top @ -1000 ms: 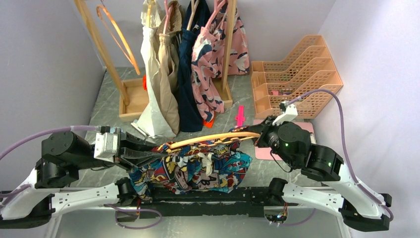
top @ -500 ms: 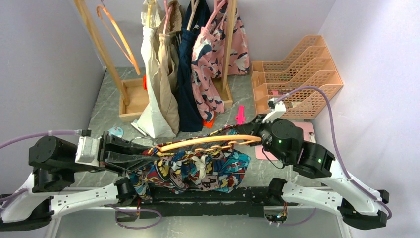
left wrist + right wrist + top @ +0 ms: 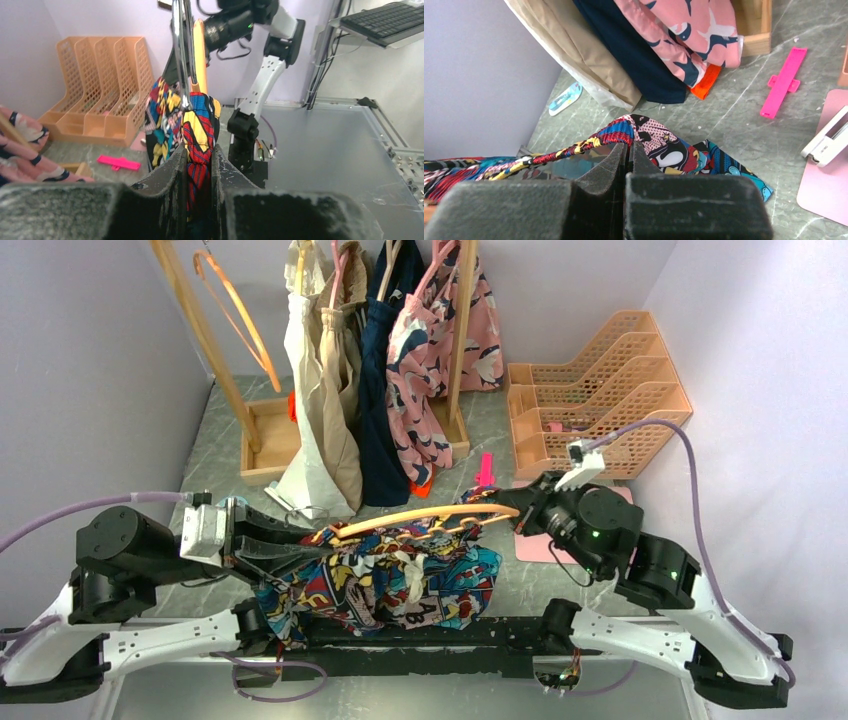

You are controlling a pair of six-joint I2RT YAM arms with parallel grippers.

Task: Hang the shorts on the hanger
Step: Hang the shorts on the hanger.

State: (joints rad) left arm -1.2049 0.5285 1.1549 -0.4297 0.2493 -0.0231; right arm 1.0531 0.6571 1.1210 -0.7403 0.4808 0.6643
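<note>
While left hand [image 3: 199,150] pinches shorts [image 3: 200,117], hanger [image 3: 199,55] perhaps touching

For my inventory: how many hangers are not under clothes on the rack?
2: an empty hanger hangs at the rack's left end; the hanger carrying the shorts is near the front centre. Others may be hidden.
</note>
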